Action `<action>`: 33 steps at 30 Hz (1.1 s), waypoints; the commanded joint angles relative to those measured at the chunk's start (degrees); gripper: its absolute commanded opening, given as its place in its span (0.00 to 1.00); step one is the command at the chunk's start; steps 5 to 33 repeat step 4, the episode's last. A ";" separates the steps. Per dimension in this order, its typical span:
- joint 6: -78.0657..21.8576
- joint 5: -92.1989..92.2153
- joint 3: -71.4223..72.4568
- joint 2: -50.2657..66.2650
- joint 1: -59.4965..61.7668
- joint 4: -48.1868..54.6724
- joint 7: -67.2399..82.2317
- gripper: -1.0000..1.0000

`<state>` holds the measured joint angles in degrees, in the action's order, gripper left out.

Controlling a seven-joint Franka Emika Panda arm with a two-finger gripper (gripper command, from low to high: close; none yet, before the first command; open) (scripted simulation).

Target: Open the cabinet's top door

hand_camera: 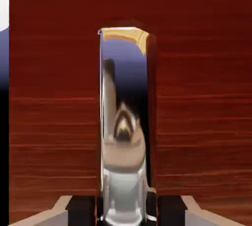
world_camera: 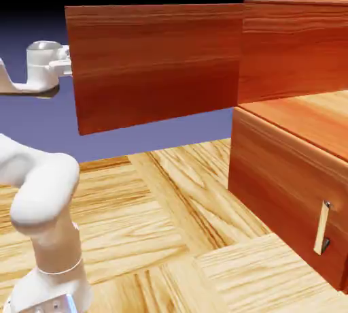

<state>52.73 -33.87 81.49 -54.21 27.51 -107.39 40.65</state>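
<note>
Fingers (hand_camera: 81,210) clenched on shiny handle (hand_camera: 124,122), the top door (world_camera: 156,67) jutting lengthwise from the cabinet (world_camera: 279,172) toward the exterior view's left.

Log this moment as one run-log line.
top door: swung open | gripper: shut on handle | lower panel: closed

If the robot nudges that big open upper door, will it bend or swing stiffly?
The top door looks flat and straight-edged, so probably stiff. Joined along one upright edge to the cabinet, it should swing rather than slide. Its handle looks mirror-smooth, perhaps slippery.
</note>
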 commanded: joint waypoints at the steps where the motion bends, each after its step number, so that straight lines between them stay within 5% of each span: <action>1: -1.04 0.38 1.17 -0.49 2.07 2.08 0.57 0.00; 4: -4.28 1.27 4.09 -2.20 7.96 8.30 2.50 0.00; 33: -4.28 1.27 4.09 -2.20 7.96 8.30 2.50 0.00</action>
